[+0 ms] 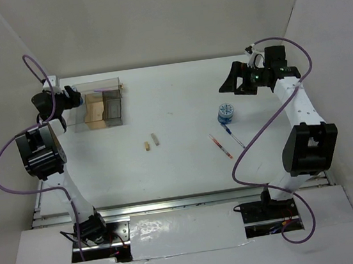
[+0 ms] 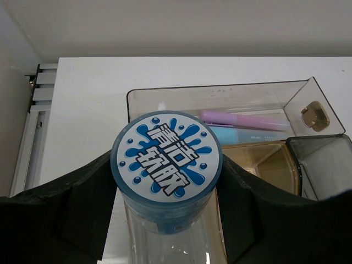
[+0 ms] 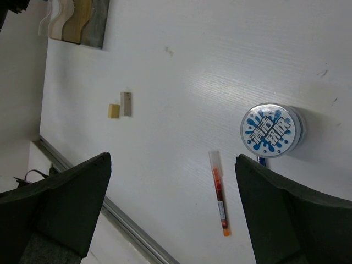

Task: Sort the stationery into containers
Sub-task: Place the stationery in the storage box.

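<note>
My left gripper (image 1: 72, 98) is shut on a round blue tub (image 2: 166, 165) and holds it over the left end of the clear organiser (image 2: 220, 91), which stands at the table's far left (image 1: 103, 102). A pale-blue bar (image 2: 236, 133) and a pink pen-like item (image 2: 242, 119) lie in its back compartment. My right gripper (image 1: 238, 79) is open and empty, high above the table. Below it are a second blue tub (image 3: 271, 131), a red-orange pen (image 3: 218, 192) and a blue pen (image 1: 234, 136), mostly hidden in the right wrist view. Two tan stubs (image 1: 147, 146) lie mid-table.
The organiser has a tan compartment (image 2: 269, 165) and a smoky grey one (image 2: 324, 159) to the right of the held tub. A metal rail (image 3: 110, 212) runs along the table's near edge. White walls close in the table on three sides.
</note>
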### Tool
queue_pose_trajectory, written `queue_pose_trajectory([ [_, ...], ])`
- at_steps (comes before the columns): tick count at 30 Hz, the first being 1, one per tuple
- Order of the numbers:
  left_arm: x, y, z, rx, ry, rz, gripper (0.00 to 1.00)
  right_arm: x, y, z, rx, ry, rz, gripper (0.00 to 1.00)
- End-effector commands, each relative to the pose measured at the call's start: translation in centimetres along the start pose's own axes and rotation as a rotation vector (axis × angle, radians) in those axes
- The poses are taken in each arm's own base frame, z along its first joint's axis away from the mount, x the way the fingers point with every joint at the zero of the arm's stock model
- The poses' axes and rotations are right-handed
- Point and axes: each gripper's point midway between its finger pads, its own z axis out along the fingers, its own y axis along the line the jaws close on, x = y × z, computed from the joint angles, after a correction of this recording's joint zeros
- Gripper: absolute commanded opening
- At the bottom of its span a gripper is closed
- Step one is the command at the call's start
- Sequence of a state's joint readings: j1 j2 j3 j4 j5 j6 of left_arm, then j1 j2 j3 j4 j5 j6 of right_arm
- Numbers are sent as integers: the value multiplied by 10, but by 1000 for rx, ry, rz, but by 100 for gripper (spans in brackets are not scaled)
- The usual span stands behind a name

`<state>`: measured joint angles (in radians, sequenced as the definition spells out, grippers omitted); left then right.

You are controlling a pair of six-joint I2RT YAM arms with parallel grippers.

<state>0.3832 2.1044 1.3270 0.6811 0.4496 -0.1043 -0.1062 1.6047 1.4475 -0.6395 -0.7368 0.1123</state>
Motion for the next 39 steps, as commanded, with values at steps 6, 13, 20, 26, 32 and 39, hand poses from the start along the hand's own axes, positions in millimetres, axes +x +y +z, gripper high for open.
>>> queue_pose_trajectory([
  [6, -27, -7, 13, 38, -105, 80, 5, -8, 5, 0, 0, -11, -36, 100],
  [13, -25, -10, 15, 49, -106, 87, 23, -3, 6, 3, -4, 2, -34, 100],
  [20, -26, -10, 17, 34, -111, 83, 58, -2, 8, 5, -4, 8, -42, 100],
  [26, -42, -15, 7, 39, -146, 101, 85, -1, 11, 5, -6, 9, -50, 100],
  [32, -80, -17, -7, 15, -221, 130, 99, -1, 12, -1, 11, -6, -65, 100],
  [39, -184, -9, -38, -43, -287, 127, 99, -15, -10, -18, 134, -88, -80, 100],
])
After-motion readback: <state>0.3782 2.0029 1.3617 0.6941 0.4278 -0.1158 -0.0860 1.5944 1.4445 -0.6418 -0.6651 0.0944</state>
